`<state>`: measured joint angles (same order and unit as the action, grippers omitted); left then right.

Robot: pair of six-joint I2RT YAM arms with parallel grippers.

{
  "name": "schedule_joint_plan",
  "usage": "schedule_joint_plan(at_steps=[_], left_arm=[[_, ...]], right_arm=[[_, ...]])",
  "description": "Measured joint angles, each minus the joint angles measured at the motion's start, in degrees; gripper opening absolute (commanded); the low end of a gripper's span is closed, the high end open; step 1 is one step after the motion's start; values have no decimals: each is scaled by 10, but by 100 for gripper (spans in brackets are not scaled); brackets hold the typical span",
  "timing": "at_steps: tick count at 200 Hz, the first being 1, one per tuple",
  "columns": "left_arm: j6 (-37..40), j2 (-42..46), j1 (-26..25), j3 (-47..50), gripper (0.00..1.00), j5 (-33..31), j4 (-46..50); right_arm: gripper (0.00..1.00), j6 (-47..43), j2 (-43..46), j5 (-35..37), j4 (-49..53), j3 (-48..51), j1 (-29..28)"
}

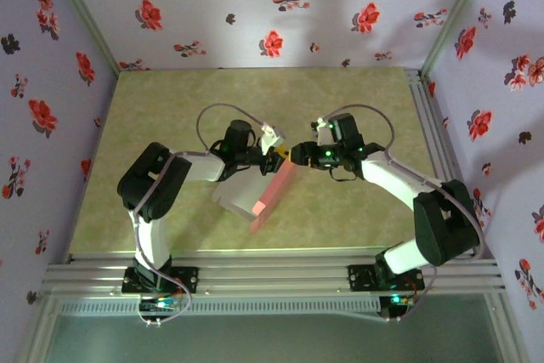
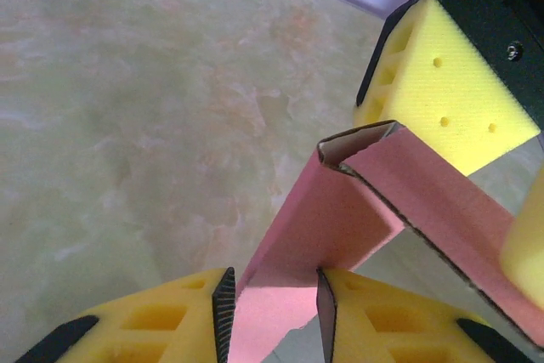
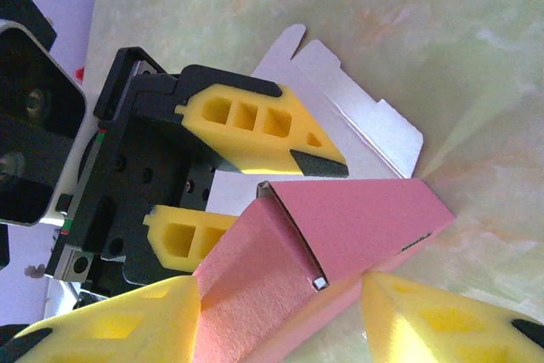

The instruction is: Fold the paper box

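The paper box (image 1: pixel 274 195) hangs tilted over the table's middle, salmon-pink outside with a whitish flap (image 1: pixel 234 193) spread to its left. My left gripper (image 1: pixel 274 144) meets its top end from the left, my right gripper (image 1: pixel 293 155) from the right. In the left wrist view the left gripper (image 2: pixel 272 299) is shut on a folded pink panel of the box (image 2: pixel 340 210), both black pads against it. In the right wrist view the right gripper (image 3: pixel 282 282) stands part open around the pink folded edge (image 3: pixel 357 218). The left gripper's fingers (image 3: pixel 255 121) straddle the pink panel.
The green marbled table (image 1: pixel 348 210) has bare room on all sides of the box. Aluminium rails run along the right edge (image 1: pixel 432 138) and the near edge (image 1: pixel 272 274). Floral walls (image 1: pixel 272 6) close in the back and both sides.
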<state>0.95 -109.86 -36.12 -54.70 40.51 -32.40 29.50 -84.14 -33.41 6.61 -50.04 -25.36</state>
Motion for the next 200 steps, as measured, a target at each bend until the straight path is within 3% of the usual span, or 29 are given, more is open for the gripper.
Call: schedule_joint_plan(at_steps=[200], left_arm=[[-10,48,0,49,24,-121,-14]], right_arm=[[62,93,-85,-47,-144,-22,-1]])
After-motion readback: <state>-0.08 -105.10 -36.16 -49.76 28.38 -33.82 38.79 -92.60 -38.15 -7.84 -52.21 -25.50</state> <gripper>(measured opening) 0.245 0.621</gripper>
